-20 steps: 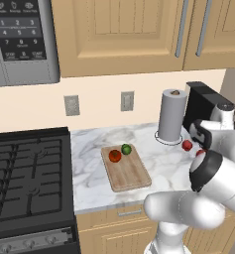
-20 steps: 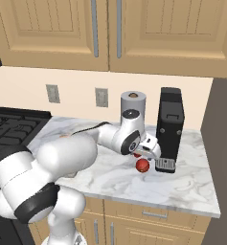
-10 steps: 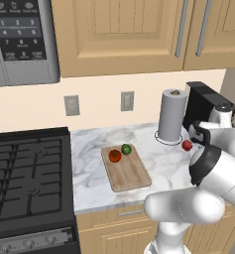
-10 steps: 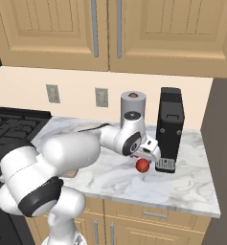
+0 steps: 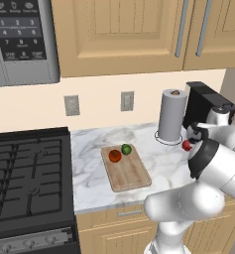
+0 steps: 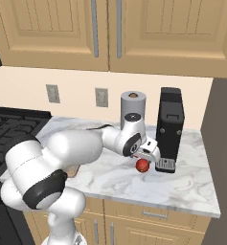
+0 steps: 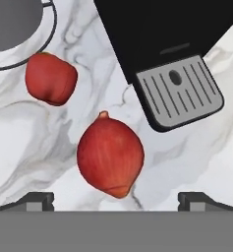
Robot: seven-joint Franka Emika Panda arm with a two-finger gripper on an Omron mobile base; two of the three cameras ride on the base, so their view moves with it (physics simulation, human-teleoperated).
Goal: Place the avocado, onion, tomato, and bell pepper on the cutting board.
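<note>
Board first: cutting board [image 5: 127, 168] lies flat on the marble counter [image 5: 91, 178], just right of the stove [image 5: 27, 178]. Two items sit on its far end, side by side: the green avocado [image 5: 126, 149] to the right, and a red-orange round one, the tomato [image 5: 115, 156] by the look of it, to the left. Rest of the board bare. Off to the right, well apart from the board, a grey paper towel roll [image 5: 171, 122] stands upright on a ringed base, with a black coffee machine [image 6: 169, 129] just beside it. Between these, on the counter, the hand view shows the onion [image 7: 110, 156], reddish with a pointed tip, lying in front of the machine's drip tray [image 7: 179, 90]; a second red item, lumpier, probably the bell pepper [image 7: 50, 78], rests near the roll's base ring. Gripper [image 7: 116, 199] hangs over the onion, fingers spread wide on either side, nothing held.
</note>
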